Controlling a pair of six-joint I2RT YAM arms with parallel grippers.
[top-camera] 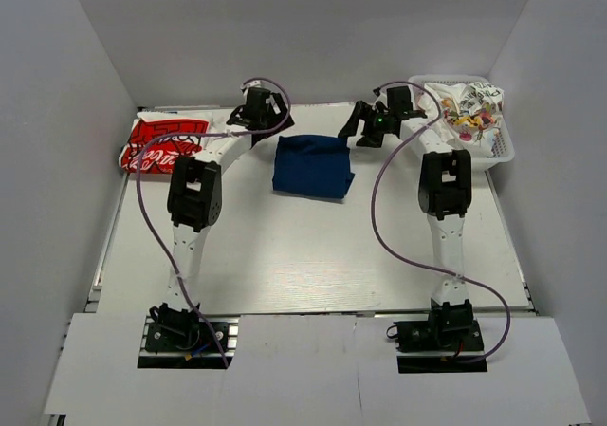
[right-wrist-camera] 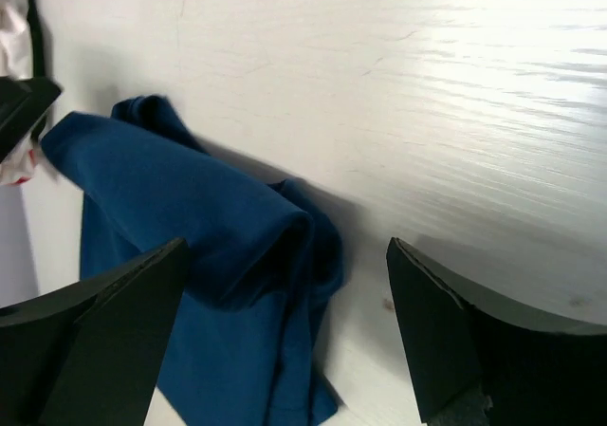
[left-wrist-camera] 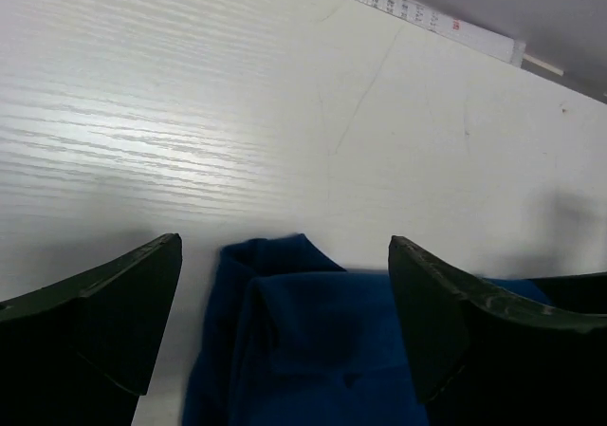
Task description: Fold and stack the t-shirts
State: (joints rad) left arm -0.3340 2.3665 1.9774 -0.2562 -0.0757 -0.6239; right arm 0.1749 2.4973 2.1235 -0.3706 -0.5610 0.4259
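Navy t-shirt (top-camera: 313,166) folded into a rough rectangle, flat on the bench (top-camera: 303,255) toward its far middle, between the two arms. Left gripper (top-camera: 268,118) just beside the shirt's far left corner, right gripper (top-camera: 362,127) just beside its far right corner, both low over the bench. From the left wrist, left gripper (left-wrist-camera: 283,250) with fingers (left-wrist-camera: 104,312) spread wide and nothing pinched; a rumpled corner of the navy t-shirt (left-wrist-camera: 313,350) lying on the bench (left-wrist-camera: 237,94) in the gap between them, contact with either finger impossible to tell. From the right wrist, right gripper (right-wrist-camera: 285,250) likewise wide apart and clamped on nothing; navy t-shirt (right-wrist-camera: 209,227) with a thick rolled fold along its edge, running behind the left-hand finger (right-wrist-camera: 104,331) in this view, bare bench (right-wrist-camera: 455,113) toward the other one. Red-and-white t-shirt (top-camera: 161,143) folded at the far left corner of the bench, well apart from the navy one, beyond the left arm. White t-shirts (top-camera: 469,108) with small colourful prints heaped in a white lattice basket (top-camera: 503,153) at the far right corner, near the right gripper.
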